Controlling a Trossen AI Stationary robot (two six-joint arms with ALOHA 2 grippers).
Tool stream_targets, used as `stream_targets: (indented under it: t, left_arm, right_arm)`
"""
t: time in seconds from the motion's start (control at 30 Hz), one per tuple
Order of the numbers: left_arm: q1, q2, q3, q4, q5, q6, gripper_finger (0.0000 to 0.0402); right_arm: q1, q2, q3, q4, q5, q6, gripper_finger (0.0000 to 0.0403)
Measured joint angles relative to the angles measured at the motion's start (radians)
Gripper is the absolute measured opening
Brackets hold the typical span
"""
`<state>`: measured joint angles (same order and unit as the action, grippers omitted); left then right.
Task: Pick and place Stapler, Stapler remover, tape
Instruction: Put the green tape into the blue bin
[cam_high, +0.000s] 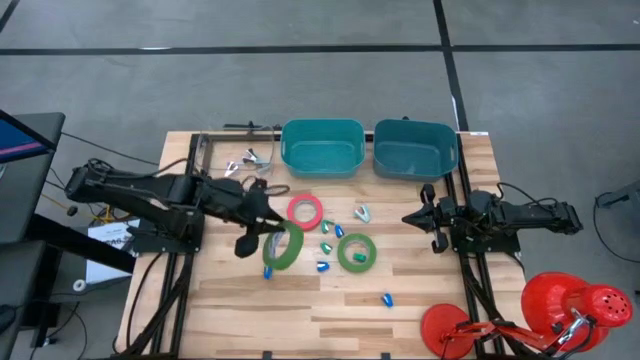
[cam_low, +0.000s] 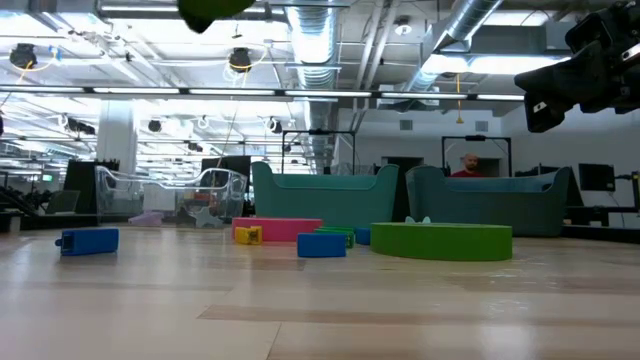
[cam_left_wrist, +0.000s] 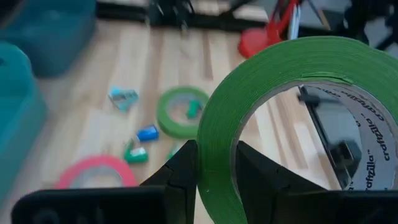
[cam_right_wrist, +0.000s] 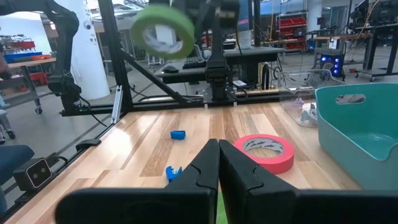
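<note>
My left gripper (cam_high: 266, 238) is shut on a green tape roll (cam_high: 284, 247) and holds it above the table's middle; the roll also shows high up in the right wrist view (cam_right_wrist: 163, 31). A pink-red tape roll (cam_high: 305, 210) and a second green tape roll (cam_high: 356, 252) lie flat on the wood. Small blue and green pieces like mini staplers (cam_high: 326, 246) and a pale claw-shaped stapler remover (cam_high: 362, 213) lie around them. My right gripper (cam_high: 410, 218) waits shut at the table's right side. My left gripper pinches the green roll's wall (cam_left_wrist: 214, 177) between its two fingers, one finger (cam_left_wrist: 183, 177) on the outer band and the other (cam_left_wrist: 258, 177) inside the open centre. The roll is lifted clear of the table and stands on edge beyond the fingertips.
Two teal bins (cam_high: 322, 147) (cam_high: 415, 150) stand side by side at the far edge. Clear and metal bits (cam_high: 248, 160) lie at the far left. A lone blue piece (cam_high: 387, 298) lies toward the near edge. Red objects (cam_high: 560, 310) sit off the near right corner.
</note>
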<state>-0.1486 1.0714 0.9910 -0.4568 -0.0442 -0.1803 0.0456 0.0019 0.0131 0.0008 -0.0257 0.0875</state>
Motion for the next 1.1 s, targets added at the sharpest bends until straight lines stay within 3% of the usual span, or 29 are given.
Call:
stream_targets:
  t: [0.47,0.77,1.1]
  left_arm:
    - [0.175,0.022,0.127,0.103,0.013,0.123,0.0078]
    - [0.251,0.147,0.245,0.143,0.072,0.125,0.0078]
    - [0.302,0.253,0.25,0.299,0.128,0.112,0.0078]
  right_arm:
    - [0.0,0.0,0.0,0.0,0.0,0.0,0.0]
    - [0.0,0.0,0.0,0.0,0.0,0.0,0.0]
    - [0.0,0.0,0.0,0.0,0.0,0.0,0.0]
